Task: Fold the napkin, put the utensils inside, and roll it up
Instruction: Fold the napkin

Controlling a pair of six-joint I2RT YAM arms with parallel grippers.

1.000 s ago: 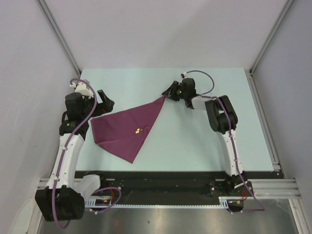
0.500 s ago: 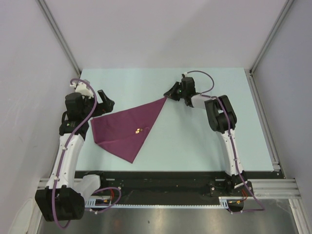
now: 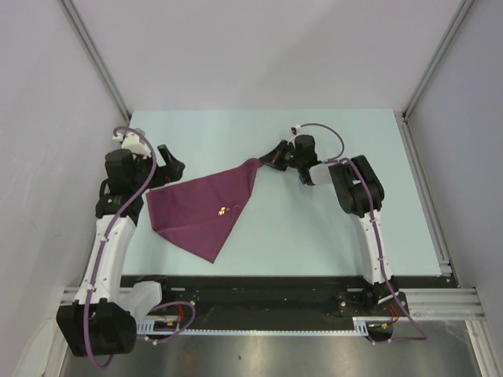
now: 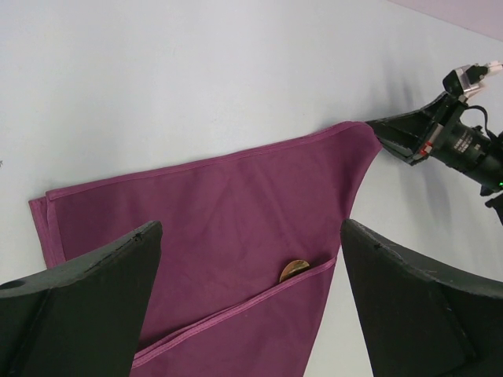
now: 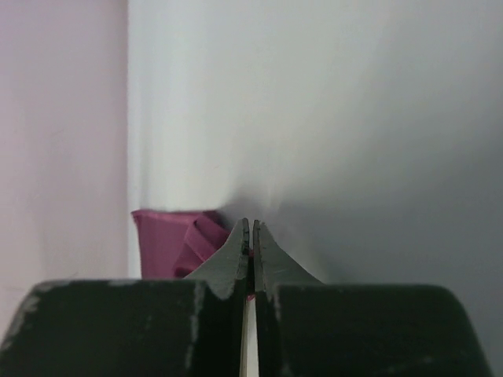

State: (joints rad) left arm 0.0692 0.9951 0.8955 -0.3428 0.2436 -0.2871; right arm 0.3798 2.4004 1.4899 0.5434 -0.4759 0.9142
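**A:** Room to move?
**B:** Napkin (image 3: 206,210) lay left of centre on the pale blue-green surface (image 3: 314,228). Open surface stretched to its right and beyond it. Grey walls (image 3: 47,118) closed in on three sides, with an aluminium rail (image 3: 440,300) along the near edge.
**A:** Cloth?
**B:** Thin magenta-purple, slight sheen, stitched hem, soft creases. It was folded to a triangle. One point aimed at the near edge, one sat by the left arm (image 3: 118,204), and the long one reached toward the centre.
**A:** Spoon?
**B:** Only the gold bowl of the spoon (image 4: 294,269) showed, peeking from under a folded flap near the middle of the triangle. Handle was hidden.
**A:** Right jaws?
**B:** Pressed together on the napkin's long tip. The wrist view showed a sliver of magenta between the pads, with cloth bunched just past them. The tip was pulled into a narrow peak.
**A:** Left jaws?
**B:** Spread wide, holding nothing. They were parked at the cloth's left side, clear of it, facing across the triangle toward the right arm (image 3: 357,188).
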